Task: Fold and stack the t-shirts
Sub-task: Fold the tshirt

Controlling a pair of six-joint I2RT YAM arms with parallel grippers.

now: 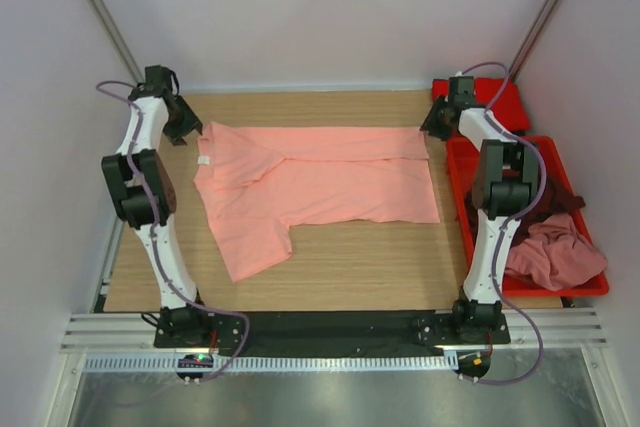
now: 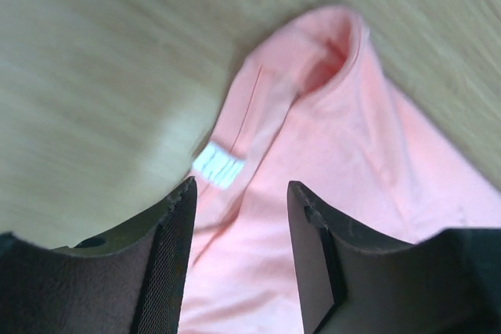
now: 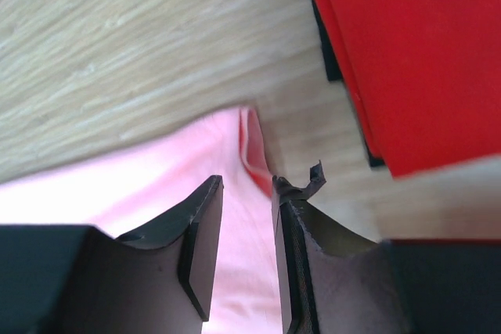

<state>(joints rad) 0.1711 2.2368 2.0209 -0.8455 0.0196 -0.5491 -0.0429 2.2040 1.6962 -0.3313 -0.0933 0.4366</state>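
Top external view has the tabletop [image 1: 350,267] carrying the salmon-pink t-shirt [image 1: 320,182], stretched from the left jaws to the right jaws, far edge doubled over. Left jaws stand spread above the collar [image 2: 329,52]; right jaws are parted narrowly over the hem corner [image 3: 250,138]; neither pinches cloth. Likely trouble: that narrow gap snags the corner on lifting and drags the fold open, or the right jaws knock the red bin [image 1: 548,162] just beside them.

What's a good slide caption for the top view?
Left end effector and right end effector at far corners of the salmon shirt; other shirts in the bin.
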